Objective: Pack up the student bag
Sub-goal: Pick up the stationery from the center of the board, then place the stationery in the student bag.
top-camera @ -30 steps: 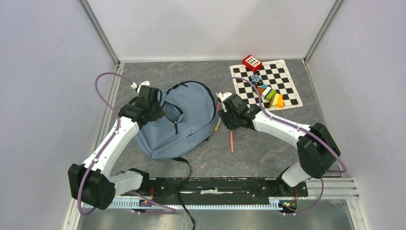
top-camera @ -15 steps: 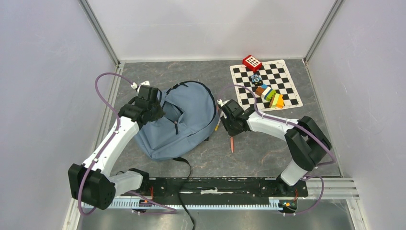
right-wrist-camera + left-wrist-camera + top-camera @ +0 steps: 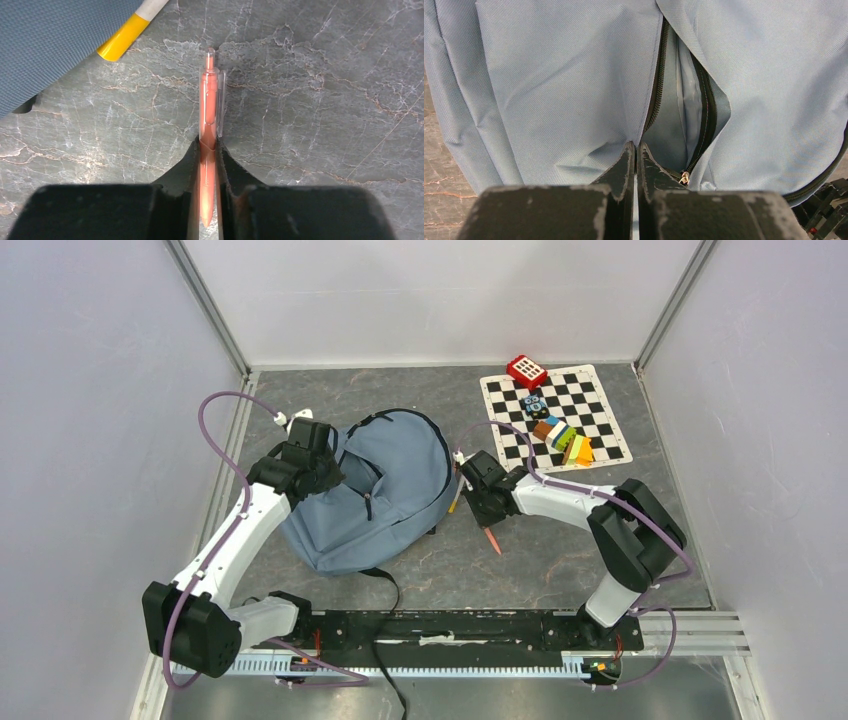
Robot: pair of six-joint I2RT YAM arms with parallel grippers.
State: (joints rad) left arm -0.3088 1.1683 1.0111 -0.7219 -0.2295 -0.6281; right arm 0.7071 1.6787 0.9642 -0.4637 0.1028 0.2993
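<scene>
The student bag (image 3: pixel 385 502) lies flat at the left centre of the table, blue-grey with black zippers. In the left wrist view its front pocket (image 3: pixel 680 116) gapes open. My left gripper (image 3: pixel 635 148) is shut on the fabric edge of that pocket, by the zipper pull (image 3: pixel 683 177); from above it sits at the bag's left side (image 3: pixel 333 472). Just right of the bag, my right gripper (image 3: pixel 208 146) is shut on an orange pen (image 3: pixel 209 95). The pen (image 3: pixel 492 538) lies on the table and pokes out ahead of the fingers.
A yellow and white marker (image 3: pixel 126 36) lies against the bag's right edge (image 3: pixel 455 502). At the back right a chessboard mat (image 3: pixel 585 405) carries a red block (image 3: pixel 526 371) and several coloured blocks (image 3: pixel 565 440). White walls enclose the table.
The right gripper has closed its fingers onto the orange pen, and the pen has swung slightly on the table. The left arm and the bag have not moved.
</scene>
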